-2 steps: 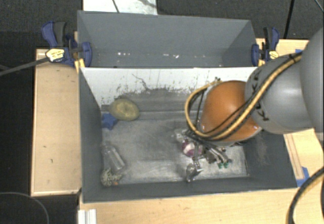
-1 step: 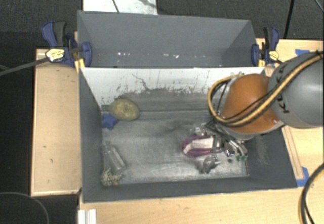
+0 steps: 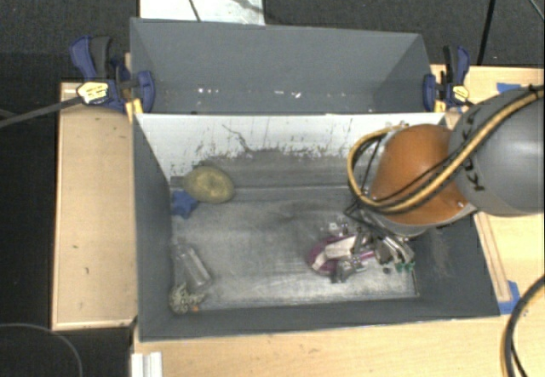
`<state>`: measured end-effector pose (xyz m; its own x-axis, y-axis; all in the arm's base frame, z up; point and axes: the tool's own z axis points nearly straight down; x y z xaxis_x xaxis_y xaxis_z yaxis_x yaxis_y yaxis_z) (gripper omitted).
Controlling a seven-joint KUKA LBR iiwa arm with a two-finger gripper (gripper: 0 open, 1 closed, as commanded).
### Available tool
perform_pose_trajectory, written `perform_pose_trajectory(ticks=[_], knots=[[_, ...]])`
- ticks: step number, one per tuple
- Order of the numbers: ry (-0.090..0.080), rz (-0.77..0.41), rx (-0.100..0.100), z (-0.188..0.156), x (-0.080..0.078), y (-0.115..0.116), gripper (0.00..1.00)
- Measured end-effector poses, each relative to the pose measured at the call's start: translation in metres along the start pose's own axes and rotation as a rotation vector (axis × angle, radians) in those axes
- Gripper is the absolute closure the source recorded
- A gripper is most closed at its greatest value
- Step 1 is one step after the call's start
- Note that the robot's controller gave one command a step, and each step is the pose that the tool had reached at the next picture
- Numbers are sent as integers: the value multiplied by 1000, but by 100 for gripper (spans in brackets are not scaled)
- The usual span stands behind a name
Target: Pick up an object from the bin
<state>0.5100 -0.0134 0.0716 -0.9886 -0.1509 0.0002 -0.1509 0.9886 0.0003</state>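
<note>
My gripper is low in the bin's front right part, under the orange cover on the wrist. A small purple and white thing lies on the bin floor right at the gripper's left side, touching or nearly touching it. Something small and green peeks out at the gripper's right. The cover hides how the gripper stands against the purple thing.
A round yellowish-green lump rests at the back left by the wall, with a small blue piece beside it. A clear plastic bottle-like thing lies in the front left corner. The arm comes in over the right rim.
</note>
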Motion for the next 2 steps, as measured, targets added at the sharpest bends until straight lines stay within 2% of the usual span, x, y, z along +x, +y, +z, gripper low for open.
perform_pose_trajectory(ticks=[1, 2], knots=[[-8, 75, 1, -114, -16, 7, 100], [-10, 94, 2, -185, -21, -10, 100]])
